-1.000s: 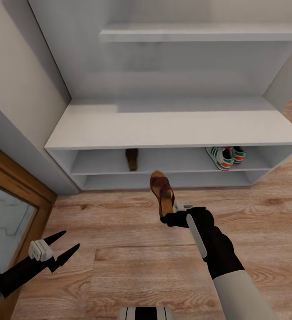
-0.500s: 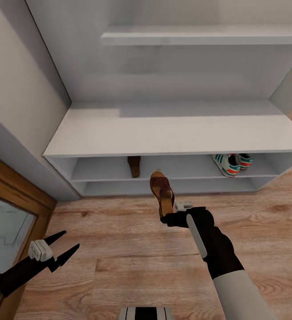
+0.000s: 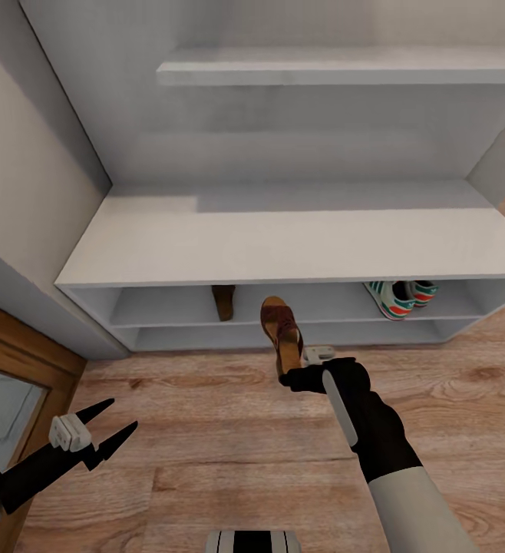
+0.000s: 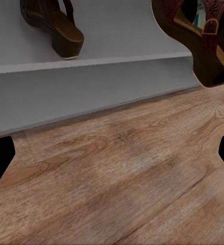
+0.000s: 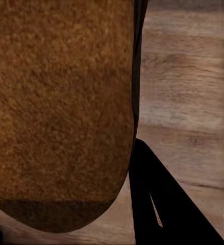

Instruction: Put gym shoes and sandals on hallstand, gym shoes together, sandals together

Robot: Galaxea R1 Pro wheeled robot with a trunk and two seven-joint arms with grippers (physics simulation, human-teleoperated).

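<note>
Wood-plank corridor floor (image 3: 206,430) runs up to the pale hallstand (image 3: 283,246). At far left, the left gripper (image 3: 108,432) hangs empty, fingers spread apart. On the rack's upper open shelf stands one sandal (image 3: 223,301). Just before the rack, the right gripper (image 3: 297,376) is clamped on the heel end of the second sandal (image 3: 280,332), held clear of the floor, toe toward the shelf. Farther right on that shelf, the two gym shoes (image 3: 400,296) sit side by side. The sandal looks light and stiff-soled; its straps seem pliable, so the sole edge is likely the surer hold.
</note>
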